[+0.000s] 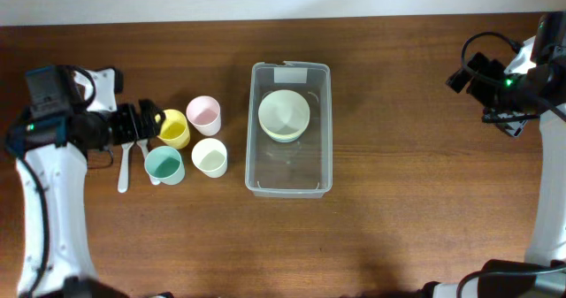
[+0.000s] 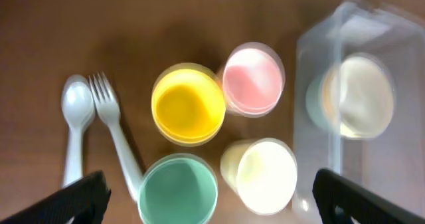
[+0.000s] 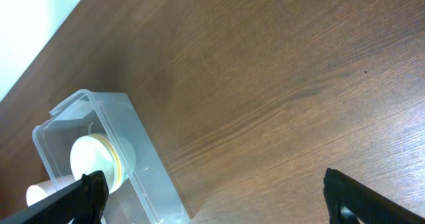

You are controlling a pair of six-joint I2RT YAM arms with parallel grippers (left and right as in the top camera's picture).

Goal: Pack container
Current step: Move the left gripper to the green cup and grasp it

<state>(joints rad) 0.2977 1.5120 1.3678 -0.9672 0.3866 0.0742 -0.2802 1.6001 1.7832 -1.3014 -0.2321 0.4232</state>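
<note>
arms (image 1: 49,210): white | wrists (image 1: 97,126): black, cabled | left end effector (image 2: 209,199): black

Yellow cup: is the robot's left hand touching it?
Apart. The left wrist view shows the left hand wide open, its fingers down at the bottom corners of the picture, with a plain gap between them and the yellow cup.

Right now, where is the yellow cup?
In the overhead view the yellow cup stands left of the container, in the cluster of four cups: the pink cup is beside it on the right, the teal cup just below it.
</note>
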